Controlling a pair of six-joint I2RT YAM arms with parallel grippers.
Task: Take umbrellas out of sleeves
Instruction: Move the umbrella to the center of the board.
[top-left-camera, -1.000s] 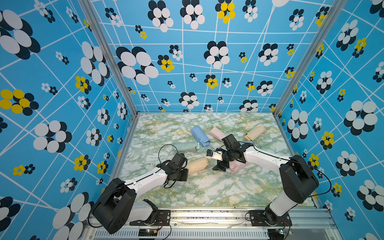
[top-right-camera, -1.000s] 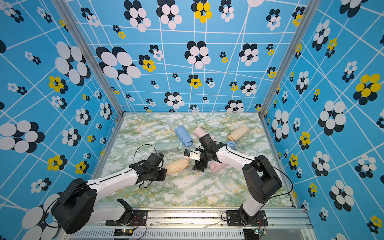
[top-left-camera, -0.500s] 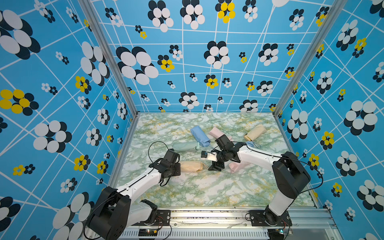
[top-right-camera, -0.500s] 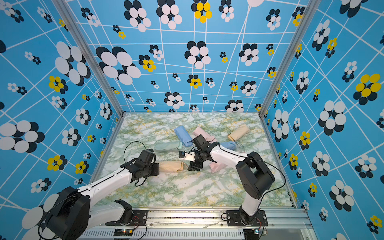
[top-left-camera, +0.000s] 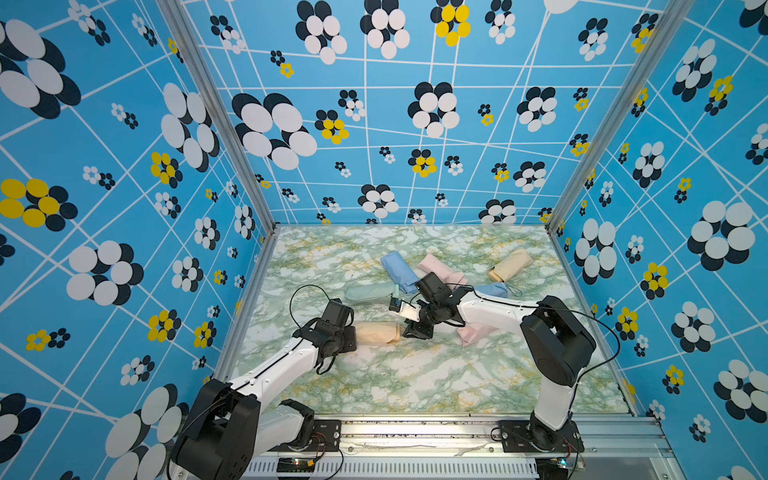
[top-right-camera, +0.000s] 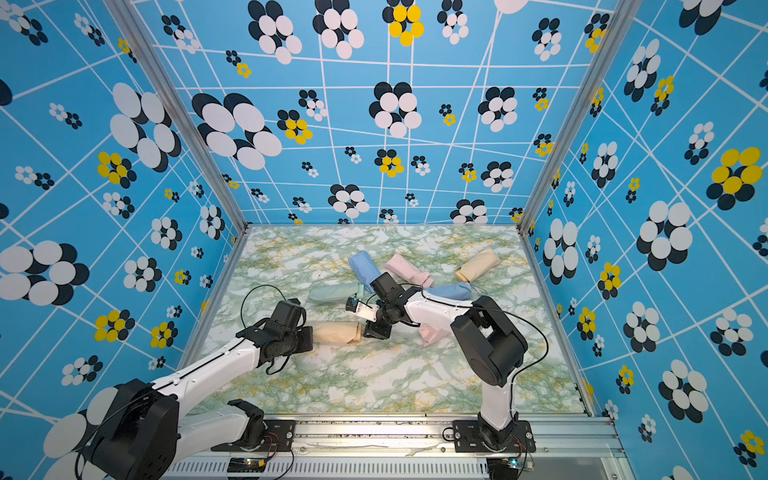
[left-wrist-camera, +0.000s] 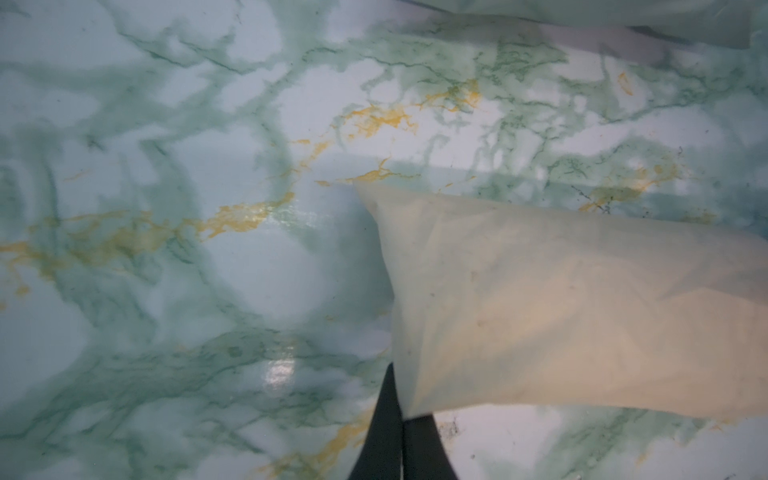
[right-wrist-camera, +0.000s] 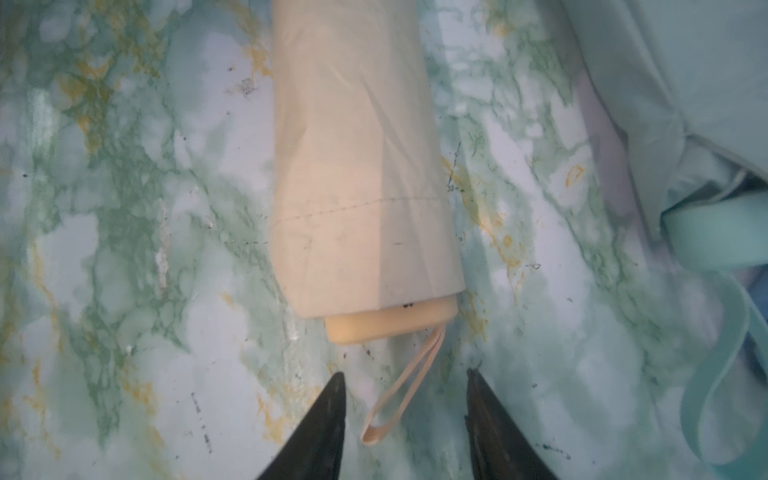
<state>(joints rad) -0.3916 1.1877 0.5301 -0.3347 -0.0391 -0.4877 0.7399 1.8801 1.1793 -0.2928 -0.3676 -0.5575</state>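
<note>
Firstly, the room is a booth whose walls (top-left-camera: 415, 124) are bright blue, with white lines and flowers in white, black and yellow. The table (top-left-camera: 415, 382) has a glossy marble look, white with green veins and yellow stains. A metal rail (top-left-camera: 415, 428) at its near edge carries both arm bases.

Near the middle of the table the beige sleeve (top-left-camera: 376, 332) lies flat between the two grippers. Its fabric is smooth and lightly wrinkled, with a stitched hem near the open mouth. The beige umbrella (right-wrist-camera: 374, 332) is inside it. Only its stubby handle (right-wrist-camera: 407, 322) comes out of the mouth, and the wrist cord (right-wrist-camera: 399, 395) makes a thin loop on the table.

The left gripper (left-wrist-camera: 402, 419) has its fingers (left-wrist-camera: 380, 440) pressed together on a corner of the sleeve's closed end. The right gripper (right-wrist-camera: 404, 374) is at the mouth end with its jaws spread, apart from the handle, and the cord loop lies between them.

Farther back lie more sleeves:
- a mint sleeve (top-left-camera: 370, 293)
- a blue sleeve (top-left-camera: 399, 270)
- a pink sleeve (top-left-camera: 440, 268)
- a second blue sleeve (top-left-camera: 490, 289)
- a second beige sleeve (top-left-camera: 509, 264), nearer the right wall
- a second pink sleeve (top-left-camera: 471, 336), partly under the right arm

What these hold, I cannot tell.
</note>
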